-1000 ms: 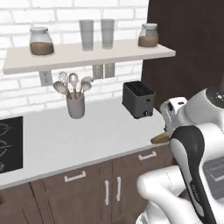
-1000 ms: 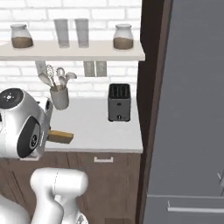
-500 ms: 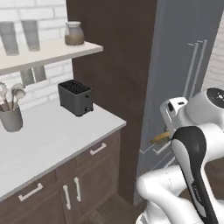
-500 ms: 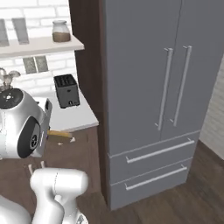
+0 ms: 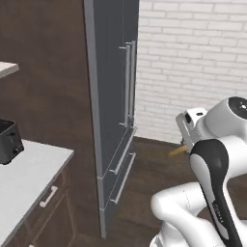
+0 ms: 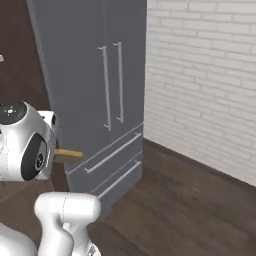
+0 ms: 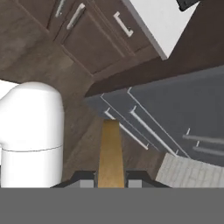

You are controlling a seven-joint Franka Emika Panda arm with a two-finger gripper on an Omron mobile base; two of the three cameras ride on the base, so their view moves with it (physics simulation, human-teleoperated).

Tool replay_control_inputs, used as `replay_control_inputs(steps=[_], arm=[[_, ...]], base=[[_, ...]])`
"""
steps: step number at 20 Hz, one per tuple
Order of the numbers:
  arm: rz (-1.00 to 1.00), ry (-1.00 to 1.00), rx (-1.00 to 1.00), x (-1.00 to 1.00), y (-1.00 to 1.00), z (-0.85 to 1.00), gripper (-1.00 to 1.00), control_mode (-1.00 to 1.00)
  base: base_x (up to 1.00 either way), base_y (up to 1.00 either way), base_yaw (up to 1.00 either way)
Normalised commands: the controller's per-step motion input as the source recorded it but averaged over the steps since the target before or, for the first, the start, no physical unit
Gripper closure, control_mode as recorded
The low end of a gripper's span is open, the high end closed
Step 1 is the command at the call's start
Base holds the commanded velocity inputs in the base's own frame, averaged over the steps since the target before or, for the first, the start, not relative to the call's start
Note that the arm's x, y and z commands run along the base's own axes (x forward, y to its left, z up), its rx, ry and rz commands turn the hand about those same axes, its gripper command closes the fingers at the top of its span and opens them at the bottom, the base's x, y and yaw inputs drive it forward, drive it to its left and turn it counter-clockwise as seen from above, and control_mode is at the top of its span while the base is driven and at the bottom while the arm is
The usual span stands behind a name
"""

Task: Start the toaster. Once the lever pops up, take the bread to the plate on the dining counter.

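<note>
A thin tan slice of bread (image 7: 110, 148) sticks out edge-on from between my gripper's (image 7: 110, 177) fingers, which are shut on it. From the left base camera the bread (image 5: 177, 150) pokes out leftward from the white hand, in the air above the wooden floor. From the right base camera the bread (image 6: 68, 154) points right, in front of the fridge drawers. The dark toaster (image 5: 9, 142) stands on the pale worktop (image 5: 34, 169) at the far left edge, well away from the gripper. The plate and the dining counter are out of view.
A tall grey fridge (image 5: 113, 96) with long vertical handles and two drawers (image 6: 107, 155) stands beside the worktop. A white brick wall (image 6: 205, 85) runs to its right. Dark wooden floor (image 6: 175, 205) lies open in front. Dark cabinets with handles (image 7: 94, 35) sit under the worktop.
Both base views have swung to the right: the shelf and utensil jar left the picture, the toaster slid to the left edge, and the fridge and brick wall came in. The bread stays gripped.
</note>
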Motion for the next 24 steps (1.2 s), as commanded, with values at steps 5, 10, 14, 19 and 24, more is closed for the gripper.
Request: replay_control_inputs(steps=[5, 10, 14, 19, 24], arm=[[0.00, 0.00, 0.00, 0.00, 0.00, 0.00, 1.00, 1.00], [0.00, 0.00, 0.00, 0.00, 0.00, 0.00, 1.00, 1.00], [0.00, 0.00, 0.00, 0.00, 0.00, 0.00, 1.00, 1.00], [0.00, 0.00, 0.00, 0.00, 0.00, 0.00, 1.00, 1.00], [0.00, 0.00, 0.00, 0.00, 0.00, 0.00, 1.00, 1.00]], base=[[0.01, -0.07, -0.81], [0.09, -0.15, -0.79], [0.05, -0.20, -0.75], [0.06, -0.10, -0.72], [0.27, 0.00, -0.70]])
